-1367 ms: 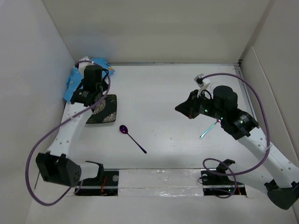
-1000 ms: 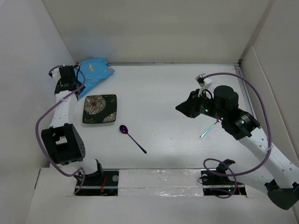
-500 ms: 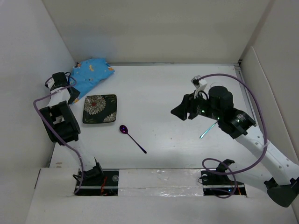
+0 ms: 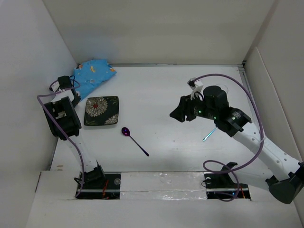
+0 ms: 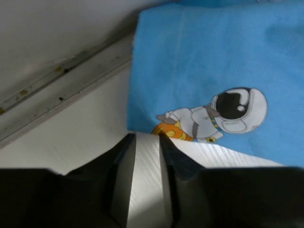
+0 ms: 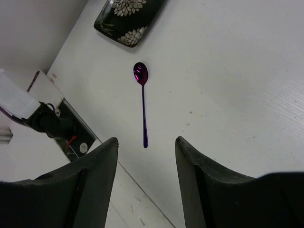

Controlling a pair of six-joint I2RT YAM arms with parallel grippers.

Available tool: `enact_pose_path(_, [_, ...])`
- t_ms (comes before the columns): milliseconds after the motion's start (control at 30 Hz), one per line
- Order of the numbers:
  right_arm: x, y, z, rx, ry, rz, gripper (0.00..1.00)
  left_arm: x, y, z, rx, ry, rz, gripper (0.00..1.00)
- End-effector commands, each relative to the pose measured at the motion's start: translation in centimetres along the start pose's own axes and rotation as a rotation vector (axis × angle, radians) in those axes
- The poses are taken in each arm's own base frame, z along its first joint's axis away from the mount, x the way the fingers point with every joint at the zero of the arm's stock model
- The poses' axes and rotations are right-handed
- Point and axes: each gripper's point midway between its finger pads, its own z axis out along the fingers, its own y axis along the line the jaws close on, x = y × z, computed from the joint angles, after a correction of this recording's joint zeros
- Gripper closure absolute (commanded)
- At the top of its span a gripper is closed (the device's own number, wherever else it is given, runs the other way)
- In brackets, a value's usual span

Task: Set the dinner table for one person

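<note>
The dinner table (image 4: 156, 90) is the white walled floor. A blue cloth (image 4: 95, 75) with cartoon figures lies at its back left corner. My left gripper (image 4: 73, 93) is at the cloth's near left edge. In the left wrist view the cloth (image 5: 213, 71) reaches the tips of my left gripper (image 5: 147, 135). Its jaws stand narrowly apart, and whether they pinch the cloth does not show. A dark floral plate (image 4: 101, 110) lies beside a purple spoon (image 4: 134, 140). My right gripper (image 4: 176, 114) hovers open, and its wrist view shows the spoon (image 6: 142, 102) ahead of my right gripper (image 6: 146, 140).
A teal utensil (image 4: 210, 133) lies partly under the right arm. White walls (image 4: 47, 57) close in the left, back and right. A taped strip (image 4: 161, 183) and both arm bases run along the near edge. The plate (image 6: 128, 19) shows at the top of the right wrist view.
The left arm has folded back against the left wall, its gripper now at the cloth's near left edge. The right gripper has opened almost in place.
</note>
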Motion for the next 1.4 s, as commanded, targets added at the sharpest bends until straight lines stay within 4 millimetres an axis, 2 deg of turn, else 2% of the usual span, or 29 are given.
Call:
enact_pose_path(0, [-3.0, 1.9, -0.8, -0.037, -0.076, -0.008, 0.43, -1.9, -1.8, 0.0, 0.060, -0.044, -0.033, 0.79])
enact_pose_path(67, [-3.6, 2.1, -0.6, -0.040, -0.081, -0.008, 0.43, -2.6, -2.3, 0.0, 0.071, -0.059, -0.032, 0.88])
enact_pose_path(100, [-4.3, 2.5, -0.7, -0.046, -0.096, -0.011, 0.44, -2.6, -2.8, -0.1, 0.076, -0.063, -0.023, 0.99])
enact_pose_path(267, [-4.7, 3.0, -0.3, -0.058, -0.096, -0.007, 0.44, -4.8, -4.8, -1.7, 0.084, -0.146, 0.031, 1.00])
enact_pose_path(400, [-4.2, 3.4, 0.3, -0.067, -0.077, -0.003, 0.44, -4.5, -4.3, -1.9, 0.065, -0.138, 0.018, 1.00])
enact_pose_path(433, [-4.3, 3.4, 0.5, -0.067, -0.078, -0.003, 0.44, -4.1, -3.7, -2.1, 0.056, -0.139, 0.014, 0.92])
enact_pose_path(467, [-4.2, 3.7, 0.5, -0.075, -0.077, -0.007, 0.44, -3.9, -3.4, -2.2, 0.051, -0.142, 0.014, 0.92])
enact_pose_path(500, [-4.2, 3.6, 0.6, -0.075, -0.077, -0.006, 0.44, -3.7, -3.1, -2.3, 0.048, -0.148, 0.013, 0.75])
enact_pose_path(600, [-4.2, 3.6, 0.8, -0.078, -0.081, -0.007, 0.44, -3.1, -2.7, -2.2, 0.052, -0.147, 0.019, 0.51])
enact_pose_path(667, [-4.0, 3.9, 1.0, -0.087, -0.072, -0.008, 0.44, -2.4, -2.4, -1.7, 0.033, -0.116, 0.027, 0.48])
enact_pose_path(767, [-3.9, 3.8, 1.1, -0.084, -0.065, -0.006, 0.44, -1.9, -1.9, -1.1, 0.007, -0.104, 0.036, 0.48])
enact_pose_path(900, [-3.9, 3.8, 1.1, -0.079, -0.063, -0.005, 0.44, -2.3, -1.6, -0.4, -0.011, -0.104, 0.042, 0.48])
enact_pose_path(1033, [-3.0, 3.8, 1.5, -0.081, -0.036, 0.012, 0.44, -3.5, -0.7, 0.5, -0.049, -0.113, 0.045, 0.53])
enact_pose_path(1133, [-2.5, 4.0, 1.6, -0.084, -0.026, 0.018, 0.44, -3.5, -1.1, 0.9, -0.037, -0.107, 0.054, 0.56])
enact_pose_path(1167, [-2.4, 4.3, 1.7, -0.089, -0.020, 0.016, 0.44, -3.3, -1.3, 1.2, -0.030, -0.096, 0.064, 0.60])
enact_pose_path(1200, [-2.6, 4.3, 1.7, -0.083, -0.025, 0.015, 0.44, -2.8, -1.5, 1.7, -0.021, -0.073, 0.066, 0.73])
enact_pose_path(1233, [-2.6, 4.3, 1.7, -0.083, -0.025, 0.015, 0.44, -2.7, -1.4, 1.8, -0.023, -0.070, 0.067, 0.73])
enact_pose_path(1267, [-2.8, 4.4, 1.6, -0.082, -0.027, 0.016, 0.44, -2.3, -1.4, 2.0, -0.023, -0.062, 0.066, 0.87])
enact_pose_path(1300, [-2.8, 4.3, 1.8, -0.079, -0.024, 0.016, 0.44, -2.2, -1.4, 2.1, -0.021, -0.059, 0.066, 0.94])
enact_pose_path(1333, [-3.2, 4.4, 1.7, -0.080, -0.032, 0.012, 0.44, -2.4, -1.5, 2.0, -0.017, -0.066, 0.067, 1.00])
enact_pose_path(1367, [-3.3, 4.5, 1.7, -0.078, -0.035, 0.012, 0.44, -1.9, -2.4, 1.6, 0.001, -0.065, 0.090, 1.00])
